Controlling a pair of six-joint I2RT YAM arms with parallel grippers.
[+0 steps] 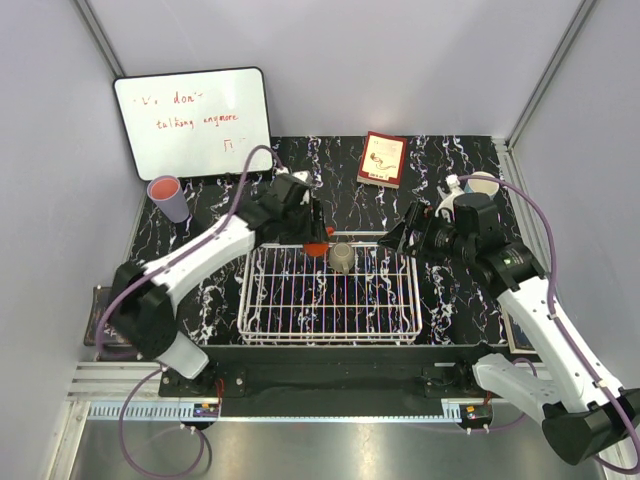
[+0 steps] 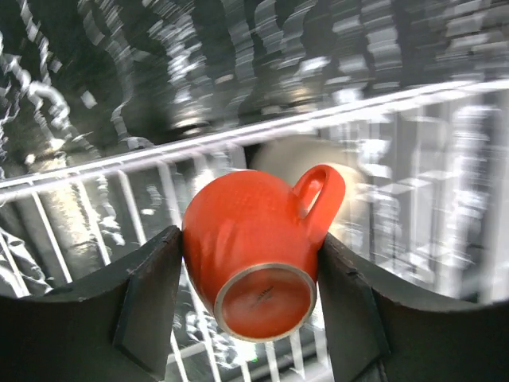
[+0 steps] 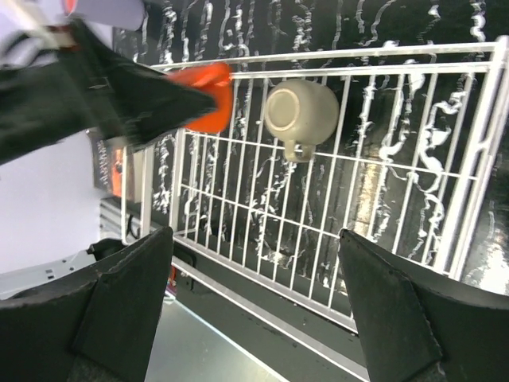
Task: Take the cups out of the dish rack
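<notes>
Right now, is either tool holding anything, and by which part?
The left tool holds the orange-red mug by the sides of its body, not by the handle. The right tool is open and holds nothing.

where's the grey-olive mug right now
Top view: the grey-olive mug sits inside the dish rack at its far edge, just right of the orange-red mug held by the left gripper.

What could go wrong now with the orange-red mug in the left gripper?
1. The left gripper pinches the orange-red mug by its rounded, tilted body; it may slip out.
2. The grey-olive mug sits close beside it in the dish rack and could be knocked.
</notes>
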